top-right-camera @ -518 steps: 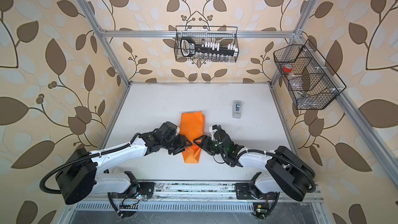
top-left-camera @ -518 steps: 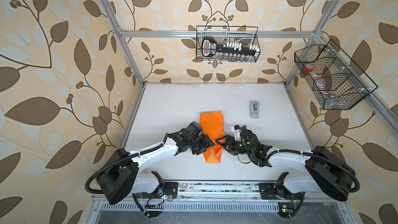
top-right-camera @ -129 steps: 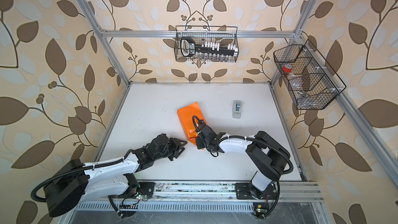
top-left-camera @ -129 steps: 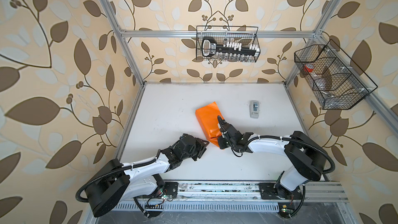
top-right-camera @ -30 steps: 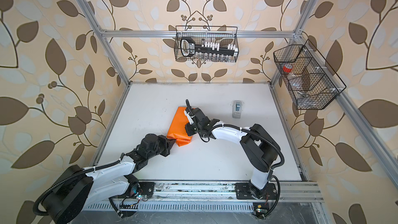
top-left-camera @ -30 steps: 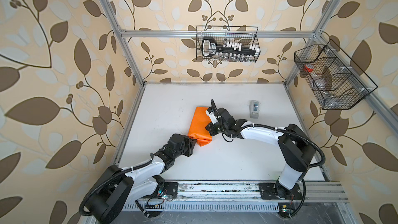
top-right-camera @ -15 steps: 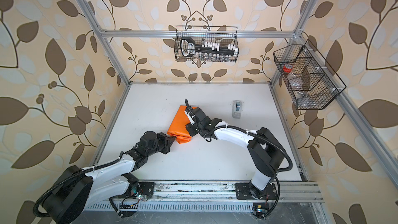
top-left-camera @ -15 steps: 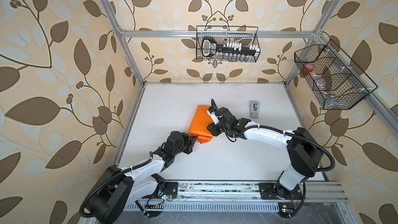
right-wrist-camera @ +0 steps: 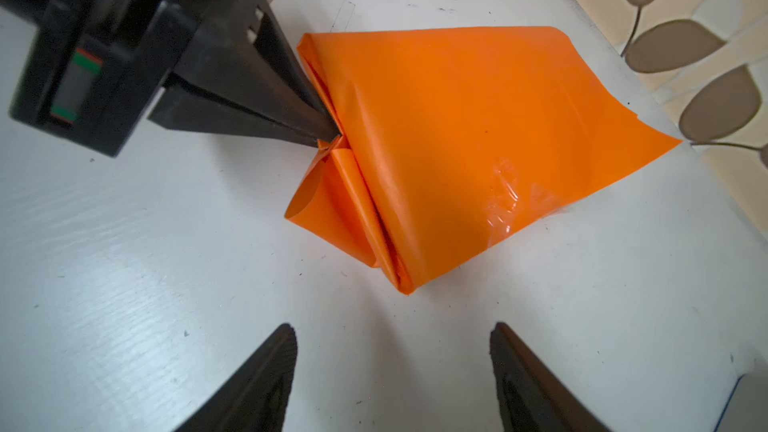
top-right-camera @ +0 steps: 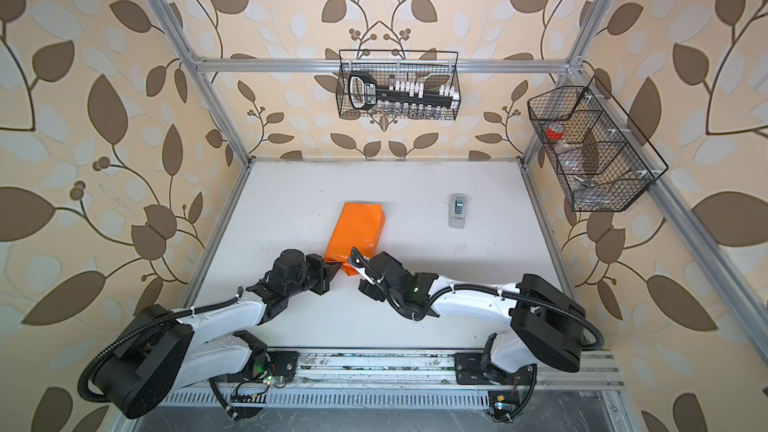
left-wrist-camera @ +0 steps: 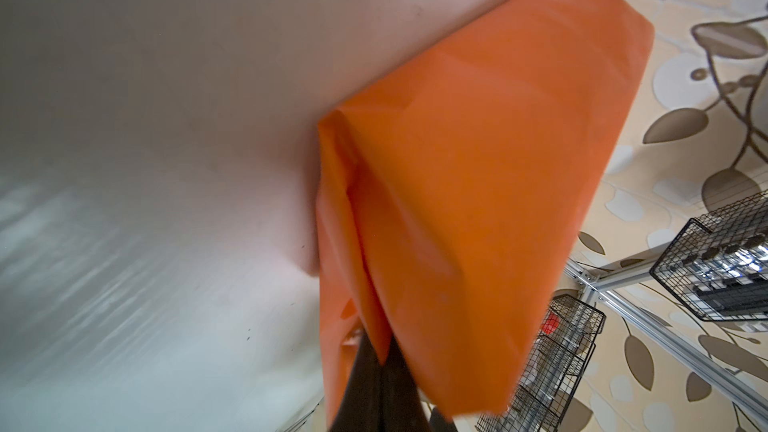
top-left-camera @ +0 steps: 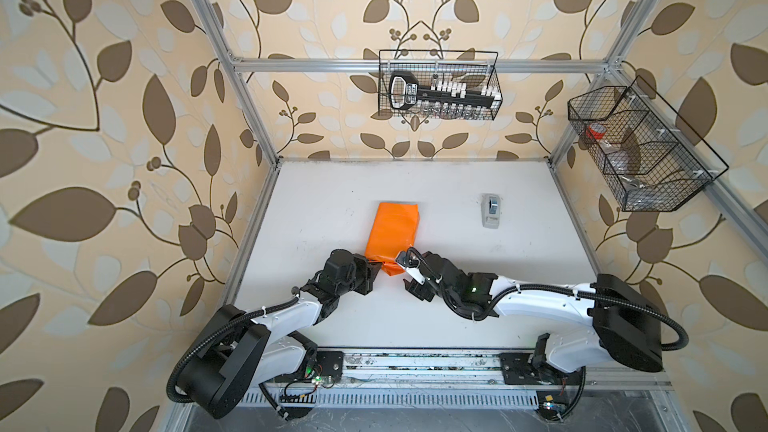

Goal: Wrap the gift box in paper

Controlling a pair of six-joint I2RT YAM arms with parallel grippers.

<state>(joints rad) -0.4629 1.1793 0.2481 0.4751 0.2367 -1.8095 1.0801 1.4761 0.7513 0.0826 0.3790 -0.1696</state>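
the left gripper (right-wrist-camera: 328, 135) is pinched closed on the gathered folds at the near end of the paper (right-wrist-camera: 478, 139), its dark fingers (left-wrist-camera: 374, 388) meeting at a point where the creases converge. the right gripper (right-wrist-camera: 392, 326) stands with jaws wide apart, empty, just short of that same folded end and not touching it in the right wrist view. the paper (top-left-camera: 392, 230) lies as a bulky orange parcel on the white table (top-left-camera: 332, 201), stretching away from both grippers. the gift box is presumably inside, though no black shows. a tape dispenser (top-left-camera: 491, 209) sits well apart, to the right.
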